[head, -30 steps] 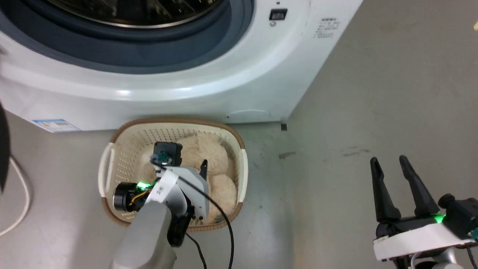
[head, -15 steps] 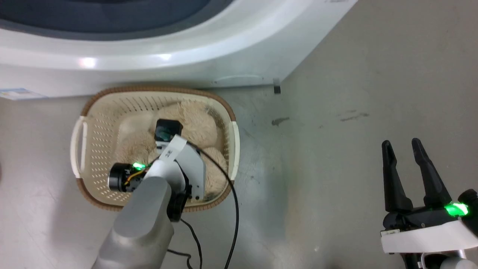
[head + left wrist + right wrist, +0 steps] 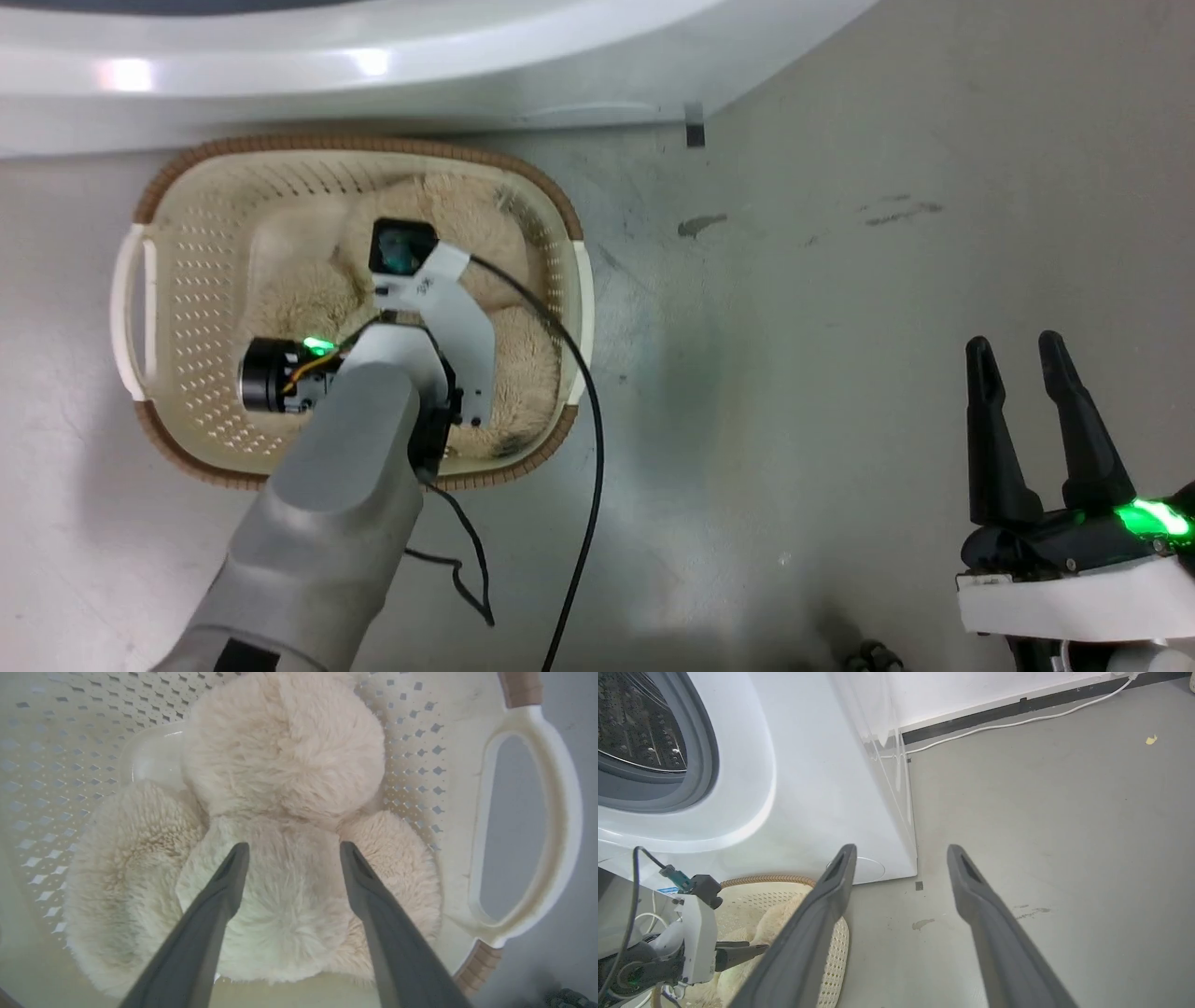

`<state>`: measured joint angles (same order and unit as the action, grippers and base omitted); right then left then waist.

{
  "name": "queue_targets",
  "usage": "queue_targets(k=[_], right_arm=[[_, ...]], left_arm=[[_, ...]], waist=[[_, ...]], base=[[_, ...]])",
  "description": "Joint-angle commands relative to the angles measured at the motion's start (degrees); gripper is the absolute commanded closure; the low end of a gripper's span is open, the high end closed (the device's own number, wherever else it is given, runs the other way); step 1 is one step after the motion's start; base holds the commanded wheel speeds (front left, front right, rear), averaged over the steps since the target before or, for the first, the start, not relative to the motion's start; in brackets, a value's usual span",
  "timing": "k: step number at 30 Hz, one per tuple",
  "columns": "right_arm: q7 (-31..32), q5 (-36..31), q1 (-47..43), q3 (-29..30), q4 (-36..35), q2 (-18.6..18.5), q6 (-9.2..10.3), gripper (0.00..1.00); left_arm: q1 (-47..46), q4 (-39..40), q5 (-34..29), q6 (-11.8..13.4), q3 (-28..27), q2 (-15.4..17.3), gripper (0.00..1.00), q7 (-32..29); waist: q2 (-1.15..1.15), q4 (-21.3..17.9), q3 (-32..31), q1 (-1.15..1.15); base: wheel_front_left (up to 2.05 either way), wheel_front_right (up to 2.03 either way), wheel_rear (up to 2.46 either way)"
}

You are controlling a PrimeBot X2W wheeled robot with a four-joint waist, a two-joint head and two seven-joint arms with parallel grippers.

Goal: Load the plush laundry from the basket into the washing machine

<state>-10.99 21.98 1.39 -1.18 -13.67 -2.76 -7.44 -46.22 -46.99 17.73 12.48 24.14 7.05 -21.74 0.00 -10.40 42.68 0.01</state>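
Note:
The plush laundry [image 3: 285, 760], cream and long-piled with several puffy lobes, lies in the cream perforated basket [image 3: 528, 802] on the floor before the washing machine [image 3: 373, 84]. My left gripper [image 3: 294, 845] is open inside the basket, its fingers straddling the plush's near lobe; whether they touch it, I cannot tell. In the head view my left wrist [image 3: 439, 308] covers the middle of the plush [image 3: 299, 299] and the basket's brown rim [image 3: 355, 145] rings it. My right gripper [image 3: 1014, 342] stands open and empty over bare floor at the right, also seen as the gripper [image 3: 902, 847].
The washer's steel drum [image 3: 635, 723] and grey door seal [image 3: 703, 765] show at the upper left. A black cable [image 3: 588, 485] trails from the left arm across the floor. A white cord [image 3: 1017, 718] runs along the wall. Grey floor lies free to the right.
The head camera has tipped down, so the washer slid up and the basket looms larger. My left gripper has sunk deeper into the basket. The right gripper stays open.

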Motion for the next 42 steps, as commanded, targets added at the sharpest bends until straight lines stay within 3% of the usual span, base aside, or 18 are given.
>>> queue_targets(k=[1, 9, 16, 25, 29, 30, 42], right_arm=[[-0.64, 0.97, -0.1, -0.27, -0.76, -0.09, -0.04, 0.0], [-1.6, 2.39, -0.91, -0.25, -2.7, -0.1, -0.04, 0.0], [-2.44, 3.99, -0.96, -0.86, -3.67, -0.1, -0.04, 0.0], [-3.52, 6.3, 0.07, -1.8, -4.84, -0.11, -0.04, 0.0], [-3.87, 7.14, 1.12, -2.36, -4.99, -0.11, -0.04, 0.0], [-4.01, 7.38, 1.72, -2.68, -4.76, -0.11, -0.05, 0.0], [-4.01, 6.7, 5.15, -3.35, -1.13, -0.11, -0.05, 0.0]], left_arm=[[-2.38, -1.67, 0.81, 0.84, 0.96, 0.47, 0.0, -0.84], [-7.63, -6.09, 2.02, 2.0, 4.03, 1.26, 0.0, -5.33], [-10.95, -9.46, 5.11, 3.65, 5.16, -0.01, 0.0, -9.29], [-13.52, -12.37, 8.22, 6.5, 6.52, -0.52, 0.0, -6.52], [-13.7, -13.36, 9.56, 6.33, 6.73, -0.24, 0.0, -4.44], [-13.27, -13.43, 10.37, 5.69, 6.6, -0.22, 1.0, -2.23], [-9.8, -12.46, 12.54, 0.48, 6.41, -1.97, 1.0, 8.26]], waist=[[0.0, -0.09, 1.7, 0.0], [0.0, 0.16, 6.04, 0.0], [0.0, -0.57, 9.45, 0.0], [0.0, -1.99, 14.03, -0.01], [0.0, -2.27, 15.29, -0.01], [0.0, -2.16, 15.33, -0.01], [0.0, 0.84, 8.9, -0.01]], base=[[0.01, 0.01, 0.01], [0.04, 0.04, 0.04], [0.0, 0.0, 0.0], [0.0, 0.0, 0.0], [0.0, 0.0, 0.0], [0.0, 0.0, 0.0], [0.0, 0.0, 0.0]])
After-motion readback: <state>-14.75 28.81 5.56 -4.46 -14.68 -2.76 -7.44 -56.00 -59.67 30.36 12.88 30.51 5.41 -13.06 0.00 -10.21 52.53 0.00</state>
